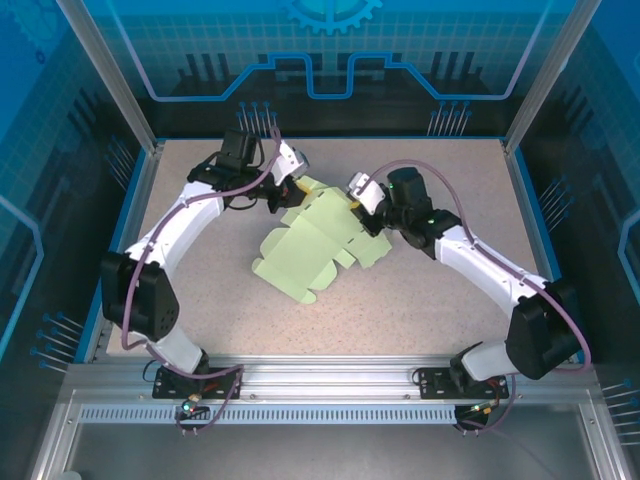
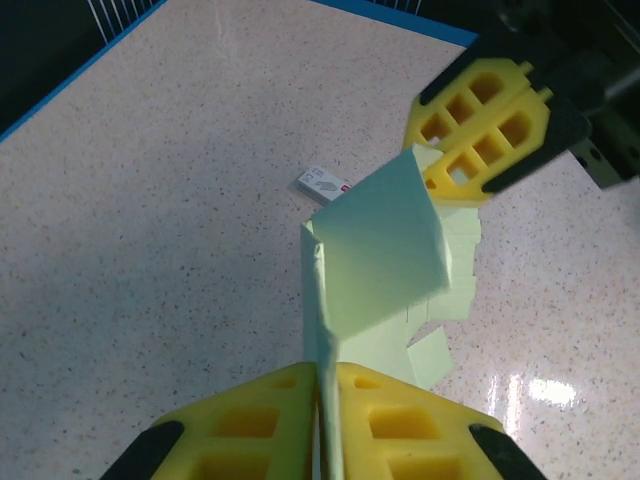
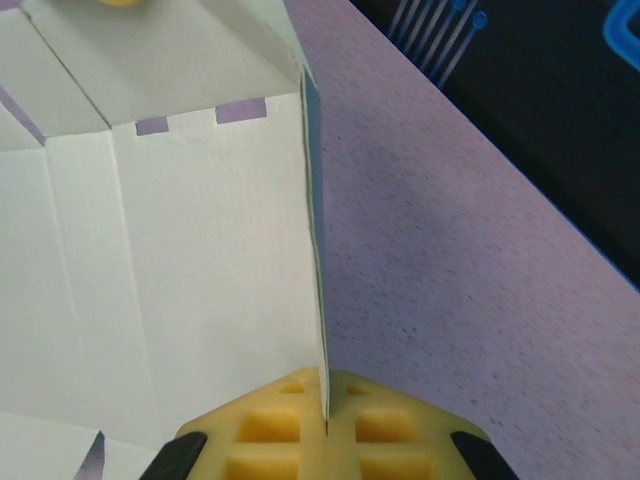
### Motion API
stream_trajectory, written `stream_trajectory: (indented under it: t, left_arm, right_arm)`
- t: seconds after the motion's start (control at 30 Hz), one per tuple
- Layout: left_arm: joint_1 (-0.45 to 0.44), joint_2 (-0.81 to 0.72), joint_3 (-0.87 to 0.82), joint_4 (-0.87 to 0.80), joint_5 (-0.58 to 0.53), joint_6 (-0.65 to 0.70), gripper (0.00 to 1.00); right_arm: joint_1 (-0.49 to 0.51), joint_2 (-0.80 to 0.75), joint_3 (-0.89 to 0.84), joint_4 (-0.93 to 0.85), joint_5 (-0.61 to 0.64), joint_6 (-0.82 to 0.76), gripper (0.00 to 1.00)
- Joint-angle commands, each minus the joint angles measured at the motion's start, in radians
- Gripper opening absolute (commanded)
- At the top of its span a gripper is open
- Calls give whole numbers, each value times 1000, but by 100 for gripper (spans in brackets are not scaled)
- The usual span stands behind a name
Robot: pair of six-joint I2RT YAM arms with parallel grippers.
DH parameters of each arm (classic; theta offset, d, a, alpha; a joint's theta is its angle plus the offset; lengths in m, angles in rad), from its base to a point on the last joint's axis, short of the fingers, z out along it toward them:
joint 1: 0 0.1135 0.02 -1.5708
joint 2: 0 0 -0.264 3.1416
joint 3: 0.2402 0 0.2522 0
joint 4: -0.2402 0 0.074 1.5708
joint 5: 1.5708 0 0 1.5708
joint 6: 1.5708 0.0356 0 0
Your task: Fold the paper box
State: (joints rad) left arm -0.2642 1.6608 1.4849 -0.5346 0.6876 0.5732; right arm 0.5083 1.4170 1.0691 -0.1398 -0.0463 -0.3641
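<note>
Left wrist: paper box (image 2: 385, 250) within gripper (image 2: 323, 372)

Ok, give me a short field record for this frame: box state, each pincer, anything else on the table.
paper box: unfinished, far end lifted, near end flat on table
left pincer: shut on a box edge
right pincer: shut on a box edge
other: small white card lying on table beside the box

Speckled beige table (image 1: 450, 290) (blue-edged) inside blue printed walls (image 1: 330, 50), with a metal rail (image 1: 330, 380) along its near side. A small white card (image 2: 323, 184) lies flat on it.
</note>
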Motion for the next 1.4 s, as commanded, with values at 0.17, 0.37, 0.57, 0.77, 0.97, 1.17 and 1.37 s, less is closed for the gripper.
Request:
stream_trajectory:
  t: [0.17, 0.37, 0.57, 0.77, 0.97, 1.17, 1.37]
  left_arm:
    - [32, 112, 88, -1, 7, -202, 16]
    - [46, 120, 75, 0, -15, -199, 25]
    - [70, 87, 32, 19, -55, -203, 34]
    - [75, 27, -71, 106, -74, -162, 48]
    - [74, 3, -159, 183, -28, -95, 56]
    - [60, 43, -161, 220, 13, -47, 59]
    - [56, 119, -79, 204, 53, -74, 41]
  right_arm:
    - [146, 29, -32, 50, 488, 35, 2]
    - [167, 76, -43, 70, 524, 44, 1]
    - [164, 101, -22, 68, 519, 18, 0]
    - [145, 108, 23, 3, 460, 10, 0]
    - [100, 81, 53, -68, 335, 43, 0]
    - [64, 51, 69, -114, 226, 59, 0]
    - [35, 20, 68, -131, 158, 62, 0]
